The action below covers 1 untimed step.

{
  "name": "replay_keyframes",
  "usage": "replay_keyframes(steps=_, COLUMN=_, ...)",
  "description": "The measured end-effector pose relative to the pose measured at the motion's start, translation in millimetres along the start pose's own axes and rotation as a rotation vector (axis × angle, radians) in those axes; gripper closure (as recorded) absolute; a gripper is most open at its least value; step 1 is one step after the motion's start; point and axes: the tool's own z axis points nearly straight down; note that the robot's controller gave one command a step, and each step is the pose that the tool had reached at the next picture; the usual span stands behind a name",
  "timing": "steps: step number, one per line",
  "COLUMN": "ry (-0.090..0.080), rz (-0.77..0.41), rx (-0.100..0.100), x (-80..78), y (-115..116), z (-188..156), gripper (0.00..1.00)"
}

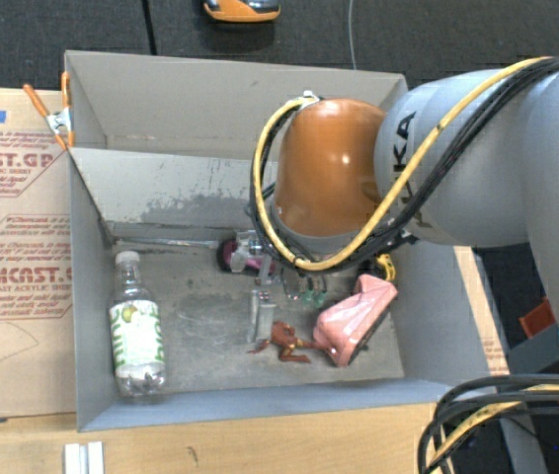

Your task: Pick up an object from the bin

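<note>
My gripper (259, 326) hangs low over the bin floor near the middle, below the orange cover on the wrist. Just to its right, on the floor, lies a small reddish-brown figure (287, 342), close to the gripper's tip. A pink soft, crumpled thing (357, 317) leans toward the right wall beyond the figure. Behind the gripper, near the back wall, sits a small dark magenta round thing (235, 255), partly hidden by the wrist.
A clear plastic bottle with a green label (136, 334) lies along the left wall, cap pointing to the back. The arm and its cables cover the right rear of the bin. Bare floor lies between the bottle and the gripper.
</note>
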Motion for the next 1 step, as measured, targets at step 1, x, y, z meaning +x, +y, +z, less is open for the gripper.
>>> replay_keyframes(steps=1, ry=-0.008, rz=0.001, rx=-0.001, x=-1.8, y=-0.7, z=-4.4, gripper=1.00)
